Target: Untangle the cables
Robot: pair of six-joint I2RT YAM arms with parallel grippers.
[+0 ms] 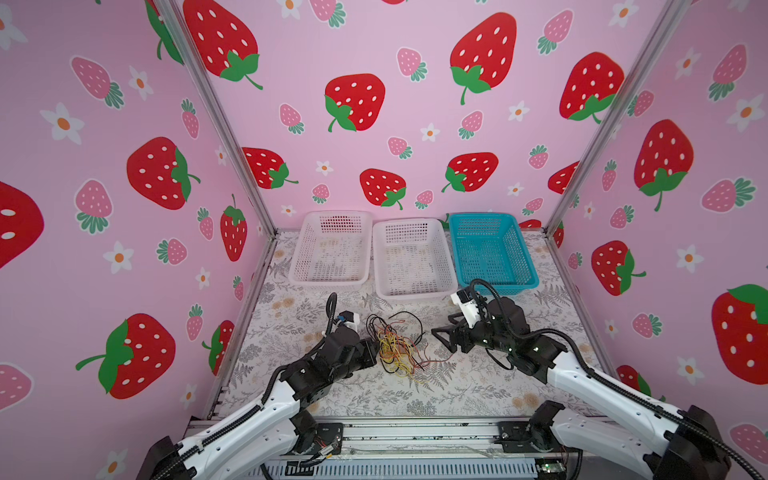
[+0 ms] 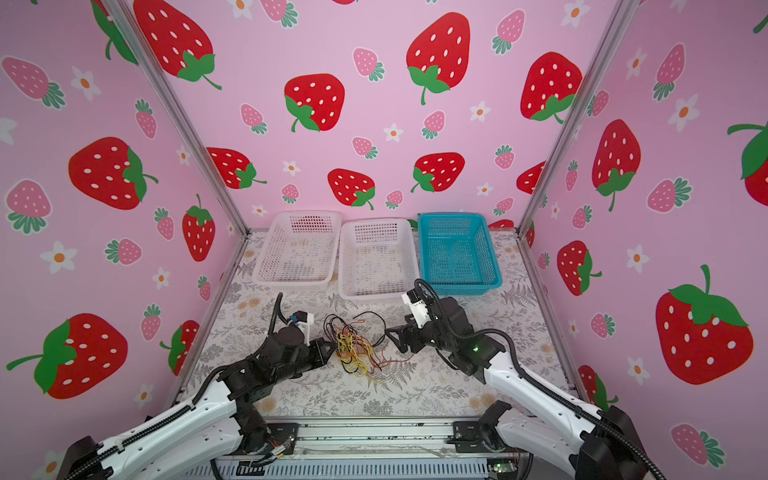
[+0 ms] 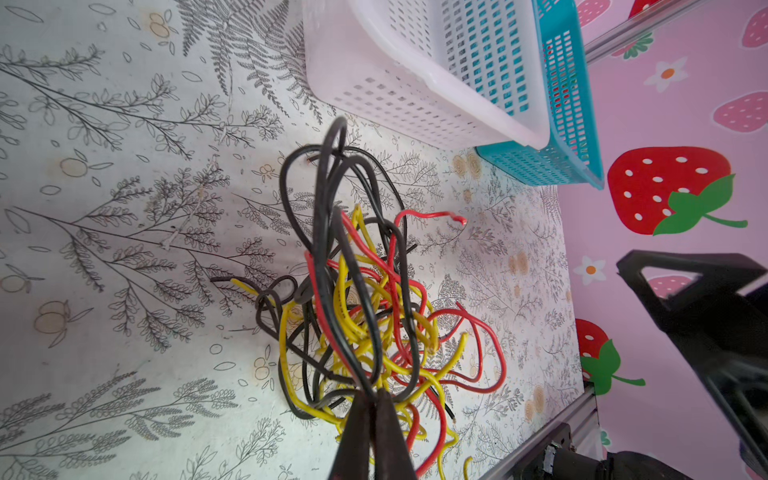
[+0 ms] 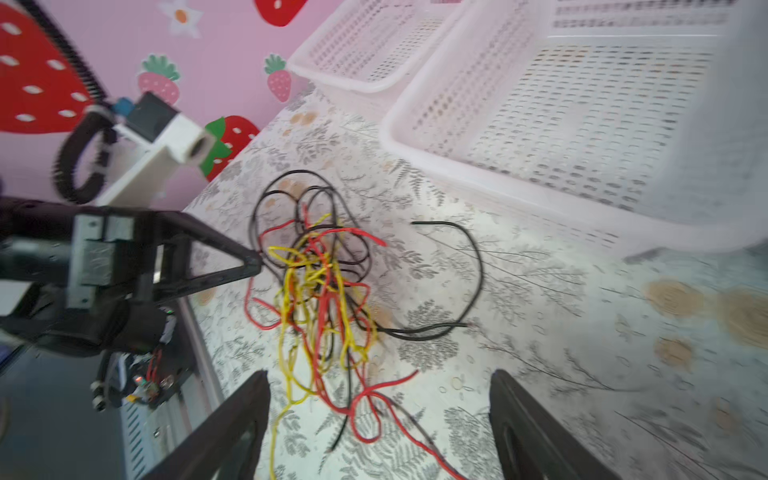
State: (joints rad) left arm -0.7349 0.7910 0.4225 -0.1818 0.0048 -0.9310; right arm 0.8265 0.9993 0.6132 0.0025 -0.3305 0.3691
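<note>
The cables [image 1: 397,347], a knot of black, yellow and red, lie near the middle of the bench [image 1: 457,386]; the left gripper [image 3: 375,401] is pinched tight on the knot's left side, apparently on black strands, though its tips blur in the wrist view; the right gripper [image 4: 378,380] stands wide apart just right of the knot; a left white basket [image 1: 336,214], a middle white basket [image 1: 409,222] and a blue basket [image 1: 482,216] line the far edge.

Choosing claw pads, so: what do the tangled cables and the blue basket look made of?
The cables: probably plastic or rubber insulation, smooth with a slight sheen, judging by highlights and springy loops. The blue basket: likely moulded plastic, semi-gloss, given its uniform colour, slotted grid and rounded rim.
</note>
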